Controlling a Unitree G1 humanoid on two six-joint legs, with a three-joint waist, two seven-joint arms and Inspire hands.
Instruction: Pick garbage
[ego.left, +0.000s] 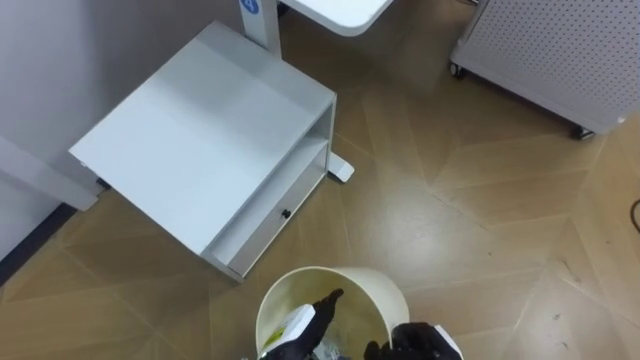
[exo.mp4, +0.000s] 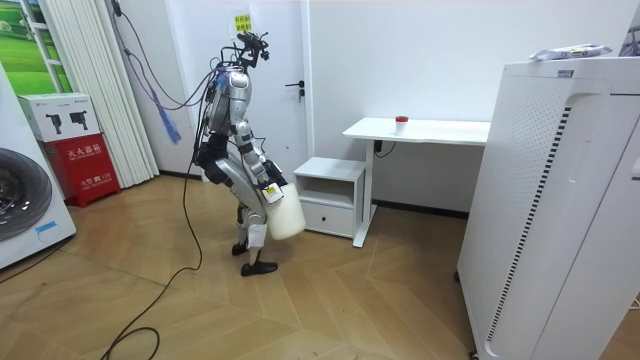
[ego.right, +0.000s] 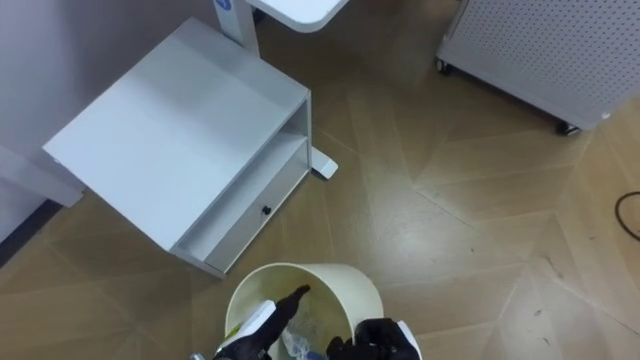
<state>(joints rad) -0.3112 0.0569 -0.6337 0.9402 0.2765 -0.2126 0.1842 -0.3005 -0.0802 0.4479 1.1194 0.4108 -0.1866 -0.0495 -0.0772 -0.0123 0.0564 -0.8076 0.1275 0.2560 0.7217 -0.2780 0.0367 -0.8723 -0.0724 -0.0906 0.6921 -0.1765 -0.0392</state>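
A pale yellow bin (ego.left: 345, 290) is held up in front of me, seen from above at the bottom of the eye views; in the room view the bin (exo.mp4: 283, 216) hangs at my knees. My left hand (ego.left: 300, 325) reaches into its mouth with a dark finger stretched straight across the inside. My right hand (ego.left: 418, 342) sits at the bin's right rim, dark fingers curled over the edge. Something pale and crumpled (ego.right: 298, 338) lies inside the bin, partly hidden by my left hand.
I stand on a wooden floor before a low white cabinet (ego.left: 210, 140) with a drawer and open shelf. Behind it stands a white desk (exo.mp4: 415, 130) with a small red thing (exo.mp4: 401, 120). A white perforated unit on castors (ego.left: 550, 50) stands to the right.
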